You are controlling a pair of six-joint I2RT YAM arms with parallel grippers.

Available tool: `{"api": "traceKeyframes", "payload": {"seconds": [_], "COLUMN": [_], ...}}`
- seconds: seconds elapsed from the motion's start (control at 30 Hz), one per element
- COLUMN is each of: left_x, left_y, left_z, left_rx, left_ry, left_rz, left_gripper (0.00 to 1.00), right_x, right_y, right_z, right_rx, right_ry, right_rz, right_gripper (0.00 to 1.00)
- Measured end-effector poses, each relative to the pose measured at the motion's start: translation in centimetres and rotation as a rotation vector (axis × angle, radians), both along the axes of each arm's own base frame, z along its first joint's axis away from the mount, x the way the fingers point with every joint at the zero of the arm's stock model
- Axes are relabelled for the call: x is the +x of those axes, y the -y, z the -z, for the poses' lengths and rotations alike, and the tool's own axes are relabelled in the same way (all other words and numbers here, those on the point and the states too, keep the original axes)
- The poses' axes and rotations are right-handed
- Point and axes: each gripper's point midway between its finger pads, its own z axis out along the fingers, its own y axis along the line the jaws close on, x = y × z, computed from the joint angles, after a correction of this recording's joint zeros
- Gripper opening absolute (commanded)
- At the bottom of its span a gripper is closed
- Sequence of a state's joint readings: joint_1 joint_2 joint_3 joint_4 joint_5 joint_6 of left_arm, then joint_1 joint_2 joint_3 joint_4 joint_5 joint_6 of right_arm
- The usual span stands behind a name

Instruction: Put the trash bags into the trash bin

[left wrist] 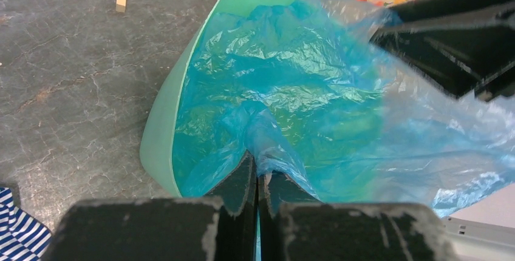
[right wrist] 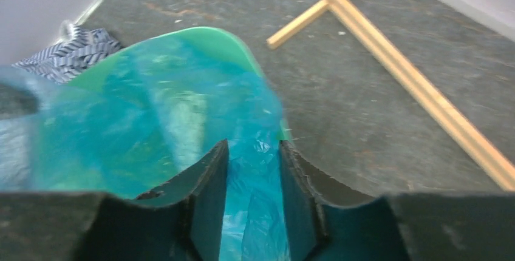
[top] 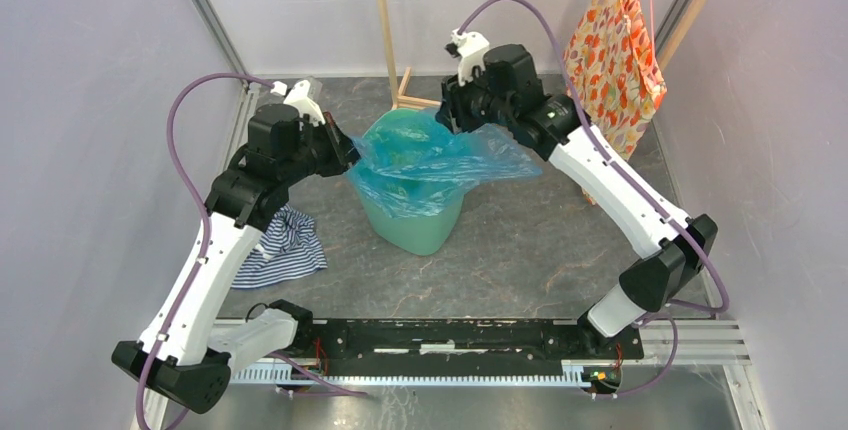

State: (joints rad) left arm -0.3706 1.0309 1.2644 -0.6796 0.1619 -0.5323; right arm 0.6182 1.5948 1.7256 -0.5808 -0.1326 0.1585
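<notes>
The trash bag (top: pixel 430 155) drapes the trash bin (top: pixel 415 225), clamped by left hand (left wrist: pixel 258 170).

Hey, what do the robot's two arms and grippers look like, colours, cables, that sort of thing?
Both the left arm and right arm have white link shells with black joints, and a purple cable loops off each. The left gripper and right gripper are black with white camera mounts. Their fingers are matte black, scuffed pale at the edges.
</notes>
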Motion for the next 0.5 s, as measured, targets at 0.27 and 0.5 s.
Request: {"api": "traceKeyframes", "payload": {"seconds": [0.27, 0.5], "left_x": [0.1, 0.7], "left_y": [-0.1, 0.1], "left_z": [-0.2, -0.9], "left_rx": [0.000, -0.004], "left_ry": [0.005, 0.020], "left_rz": [-0.004, -0.009], "left_gripper": [0.02, 0.02], "right_x": [-3.9, -2.2], "right_y": [-5.5, -5.5], "right_z": [2.3, 7.8], "right_rx": [-0.066, -0.217], "right_ry": [-0.013, -0.063], "right_rz": [-0.129, -0.059], "right_gripper": [0.23, 0.42]}}
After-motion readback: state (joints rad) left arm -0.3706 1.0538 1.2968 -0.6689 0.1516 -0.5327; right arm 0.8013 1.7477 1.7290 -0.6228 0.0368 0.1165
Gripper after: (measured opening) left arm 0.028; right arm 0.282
